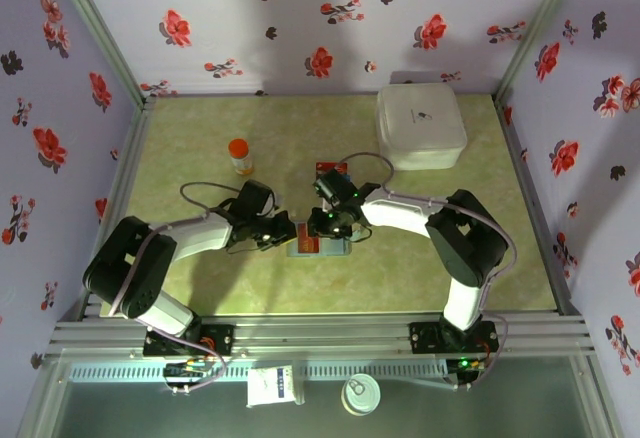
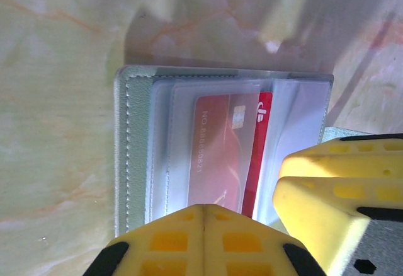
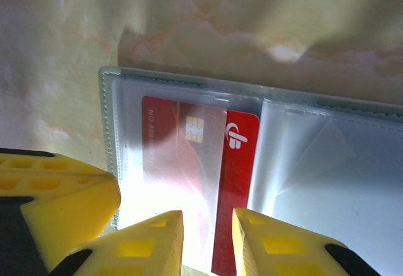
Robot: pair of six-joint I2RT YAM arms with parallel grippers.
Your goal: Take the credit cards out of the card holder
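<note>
1. Left gripper point(image 2: 204, 218), jaws pressed together, sits at the left end of the card holder point(image 2: 131, 150), which lies open mid-way across the table point(image 1: 400, 278).
2. In its clear sleeve point(image 2: 296, 118) is a red credit card point(image 2: 221, 153), partly slid out: chip, "NO." with blurred digits, white logo.
3. Right gripper point(image 3: 208, 219), jaws slightly apart, is over the card's bare strip.
4. The top view adds an orange bottle point(image 1: 240, 155) and a white box point(image 1: 421, 128).

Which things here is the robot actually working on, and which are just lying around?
Job: card holder, lying open; red card in its clear sleeve; small red rectangle beyond it, perhaps a card already out.
Lying about: white box; orange-capped bottle; white packet; round tin.
</note>
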